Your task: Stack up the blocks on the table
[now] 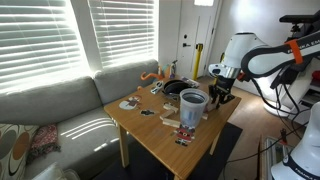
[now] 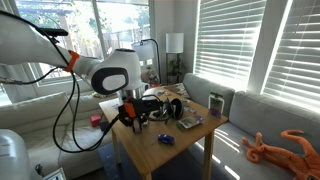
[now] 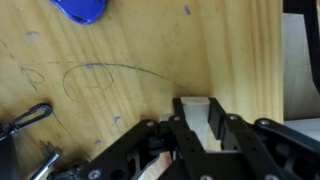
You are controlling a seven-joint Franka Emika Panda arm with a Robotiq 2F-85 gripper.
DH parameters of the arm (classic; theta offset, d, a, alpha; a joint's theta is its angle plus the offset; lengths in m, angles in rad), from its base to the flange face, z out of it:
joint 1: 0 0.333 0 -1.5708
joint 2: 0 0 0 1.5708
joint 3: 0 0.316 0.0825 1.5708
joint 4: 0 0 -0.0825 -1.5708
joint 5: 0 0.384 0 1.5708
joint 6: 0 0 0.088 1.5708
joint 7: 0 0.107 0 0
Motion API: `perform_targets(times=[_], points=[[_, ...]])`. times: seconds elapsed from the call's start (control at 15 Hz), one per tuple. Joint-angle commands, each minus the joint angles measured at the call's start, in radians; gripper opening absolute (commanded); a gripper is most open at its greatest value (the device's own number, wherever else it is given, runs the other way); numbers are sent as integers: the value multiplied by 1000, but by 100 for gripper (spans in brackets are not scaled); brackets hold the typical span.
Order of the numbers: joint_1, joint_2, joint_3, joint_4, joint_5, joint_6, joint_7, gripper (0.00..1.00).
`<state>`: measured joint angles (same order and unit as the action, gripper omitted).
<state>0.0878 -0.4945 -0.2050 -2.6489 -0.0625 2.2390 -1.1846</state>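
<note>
In the wrist view my gripper (image 3: pixel 198 135) is low over the light-wood table (image 3: pixel 120 60), near its edge. Its two black fingers sit tight against both sides of a pale wooden block (image 3: pixel 196 112) that rests on the table top. Another pale block-like piece (image 3: pixel 155 165) shows just beside the fingers, mostly hidden by them. In both exterior views the gripper (image 1: pixel 222 92) (image 2: pixel 130 115) points down at one side of the table (image 1: pixel 150 135) (image 2: pixel 185 140); the blocks are too small to make out there.
A blue object (image 3: pixel 80 10) (image 2: pixel 166 139) lies on the table. A grey cup (image 1: pixel 192 108) and dark clutter (image 1: pixel 175 88) stand further along. Black cables (image 3: pixel 25 118) lie beside the gripper. A grey sofa (image 1: pixel 50 110) with an orange toy (image 2: pixel 275 148) borders the table.
</note>
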Motion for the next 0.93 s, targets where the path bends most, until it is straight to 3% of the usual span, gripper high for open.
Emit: perform_targets(times=[0.0,0.2,0.67,0.87], points=[[-32,-71,64,58,-3,-191,93,7],[-33,-115,58,110,31,-238,164,7],[-64,-74,11,139,43,-96,317,7],[-47,-22,-5,155,65,-116,323,7]])
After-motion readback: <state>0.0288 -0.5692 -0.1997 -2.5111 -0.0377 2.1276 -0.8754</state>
